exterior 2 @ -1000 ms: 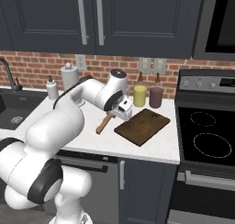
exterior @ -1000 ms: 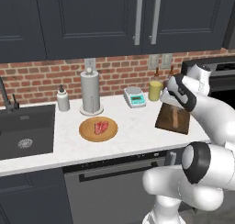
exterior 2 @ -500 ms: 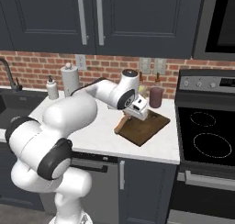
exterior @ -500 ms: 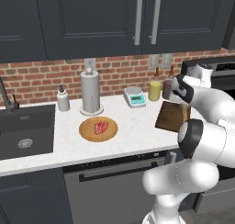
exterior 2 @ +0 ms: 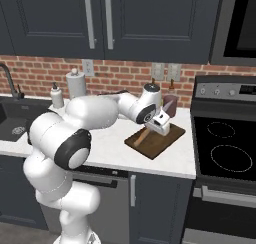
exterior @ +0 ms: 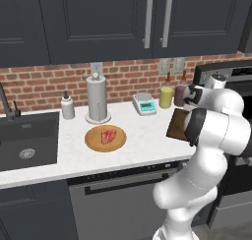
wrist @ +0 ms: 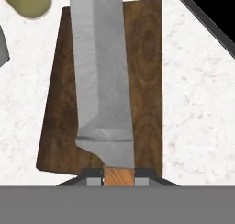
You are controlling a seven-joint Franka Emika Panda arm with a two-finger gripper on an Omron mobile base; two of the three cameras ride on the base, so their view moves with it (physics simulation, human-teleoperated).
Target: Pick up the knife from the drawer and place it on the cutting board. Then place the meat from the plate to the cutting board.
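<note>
Knife (wrist: 103, 76) in hand, hanging right over the cutting board (wrist: 147, 81), blade running away from the gripper (wrist: 118, 176) along the board's long side, orange-brown handle pinched between the fingertips. In the right base view the handle (exterior 2: 143, 135) slants down toward the board's near-left part, though whether it touches the wood yet is hard to say from here. Good placement calls for lowering until the blade lies flat on the board, parallel to its long edges, then letting go. Leave room, because the meat (exterior: 109, 136) waits on the plate (exterior: 93, 143), well to the left on the worktop (exterior: 142, 145).
</note>
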